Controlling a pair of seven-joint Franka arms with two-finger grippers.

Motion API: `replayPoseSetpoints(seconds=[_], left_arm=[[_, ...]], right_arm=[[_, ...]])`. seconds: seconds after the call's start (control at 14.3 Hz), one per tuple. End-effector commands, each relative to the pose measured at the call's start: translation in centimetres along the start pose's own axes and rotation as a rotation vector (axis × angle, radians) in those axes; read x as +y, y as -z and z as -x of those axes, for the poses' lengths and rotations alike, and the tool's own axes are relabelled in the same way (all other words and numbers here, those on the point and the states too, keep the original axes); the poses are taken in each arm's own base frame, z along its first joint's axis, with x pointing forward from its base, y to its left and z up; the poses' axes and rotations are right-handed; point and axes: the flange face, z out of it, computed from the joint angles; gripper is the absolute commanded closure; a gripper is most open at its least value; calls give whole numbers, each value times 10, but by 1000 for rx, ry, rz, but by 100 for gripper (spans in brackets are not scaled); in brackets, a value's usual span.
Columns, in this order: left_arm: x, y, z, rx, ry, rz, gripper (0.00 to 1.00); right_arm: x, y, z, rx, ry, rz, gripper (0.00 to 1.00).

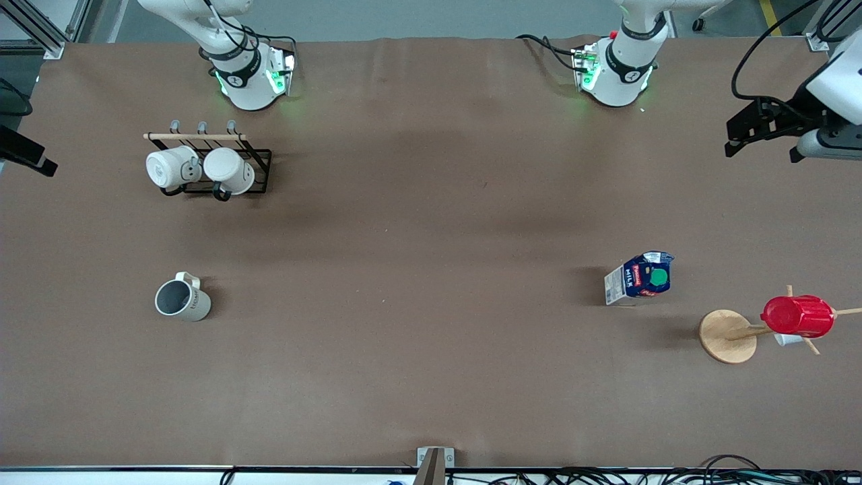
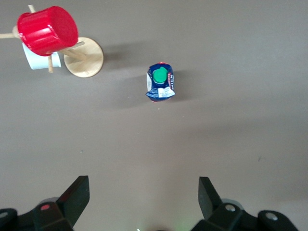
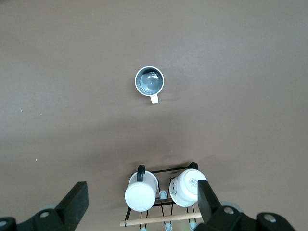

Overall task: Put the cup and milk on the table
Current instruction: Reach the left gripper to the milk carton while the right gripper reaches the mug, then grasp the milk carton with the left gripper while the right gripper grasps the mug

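Observation:
The cup [image 1: 182, 298], off-white with a grey inside and dark lettering, stands upright on the brown table [image 1: 431, 283] toward the right arm's end; it also shows in the right wrist view [image 3: 149, 81]. The blue milk carton [image 1: 640, 277] with a green cap stands on the table toward the left arm's end, and shows in the left wrist view [image 2: 160, 82]. My left gripper [image 2: 144, 190] is open and empty, high over the bare table. My right gripper [image 3: 142, 195] is open and empty, high over the mug rack.
A black wire rack [image 1: 259, 162] holding two white mugs [image 1: 172, 167] stands near the right arm's base. A wooden mug stand [image 1: 727, 335] carrying a red cup [image 1: 798, 316] stands beside the milk, nearer the front camera.

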Motion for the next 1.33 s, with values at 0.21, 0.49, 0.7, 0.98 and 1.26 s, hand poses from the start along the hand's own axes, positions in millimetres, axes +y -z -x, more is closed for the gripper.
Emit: replayPoseSetpoints(seconds=[0.21, 0.49, 0.7, 0.98, 1.26], left_arm=[[6, -2, -16, 3, -25, -53, 0], [4, -57, -52, -27, -19, -42, 0], [1, -115, -67, 3, -7, -39, 0], [0, -187, -89, 13, 15, -21, 0], [-6, -241, -98, -10, 24, -10, 0]], right_arm=[[2, 4, 3, 1, 5, -3, 0], [4, 3, 3, -3, 0, -6, 0], [12, -31, -20, -45, -13, -1, 0], [26, -133, -82, -37, 75, 25, 0], [47, -254, -123, -19, 145, 45, 0]])
